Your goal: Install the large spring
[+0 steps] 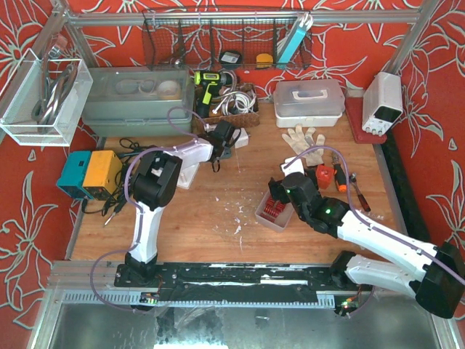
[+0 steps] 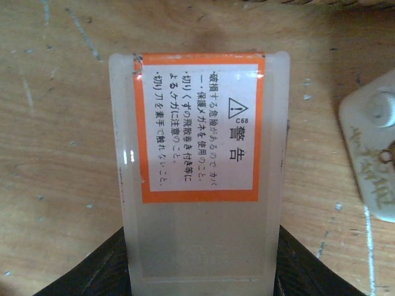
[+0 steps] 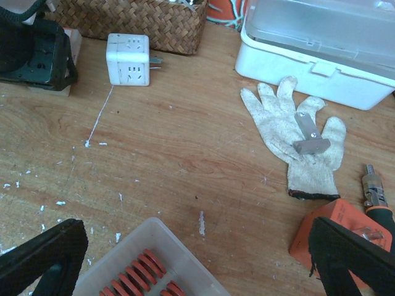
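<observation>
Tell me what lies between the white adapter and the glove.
Only bare table, with some white flecks, lies between adapter and glove; the right wrist view shows it.

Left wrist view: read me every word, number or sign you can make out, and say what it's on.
"警告": heading on the orange-bordered white sticker on the translucent plastic block, printed sideways.
"C68": beside the warning-triangle sign, same sticker.
Five smaller Japanese lines, same sticker: too fine to quote reliably.
White plastic plug adapter: faint raised marks, unreadable.

Red springs (image 1: 274, 208) in plastic tray (image 1: 280, 222)
</observation>
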Tool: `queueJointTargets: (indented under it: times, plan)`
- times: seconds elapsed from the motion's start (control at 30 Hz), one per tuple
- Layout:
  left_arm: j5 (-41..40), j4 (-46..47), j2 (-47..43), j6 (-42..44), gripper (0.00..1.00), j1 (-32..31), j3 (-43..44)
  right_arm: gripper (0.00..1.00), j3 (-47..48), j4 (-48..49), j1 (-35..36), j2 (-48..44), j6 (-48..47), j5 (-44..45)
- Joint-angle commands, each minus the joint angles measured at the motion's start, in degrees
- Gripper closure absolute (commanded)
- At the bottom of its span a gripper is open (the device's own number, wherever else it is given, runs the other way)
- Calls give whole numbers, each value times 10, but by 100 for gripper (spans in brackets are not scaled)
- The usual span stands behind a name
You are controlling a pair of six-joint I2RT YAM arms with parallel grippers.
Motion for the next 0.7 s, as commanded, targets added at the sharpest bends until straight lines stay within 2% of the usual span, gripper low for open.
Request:
queueJointTargets:
  times: [0.0, 0.17, 0.33, 0.43, 0.5, 0.67]
  plan:
    - [42, 34, -5, 29, 48, 1, -10, 2, -5, 0, 4, 6, 0, 18]
    - [31, 36, -42, 29, 25, 1, -28, 1, -2, 0, 4, 15, 2, 18]
    - [25, 49, -127, 32, 5, -2, -82, 1, -7, 10, 4, 25, 23, 0]
    - [32, 65, -199, 35, 0, -5, -133, 1, -6, 12, 3, 38, 57, -16]
    - [48, 84, -261, 46, 0, -8, -176, 1, 6, -20, 2, 51, 92, -18]
    - [162, 161, -402, 88, 0, -10, -296, 1, 52, -135, -1, 84, 216, -18]
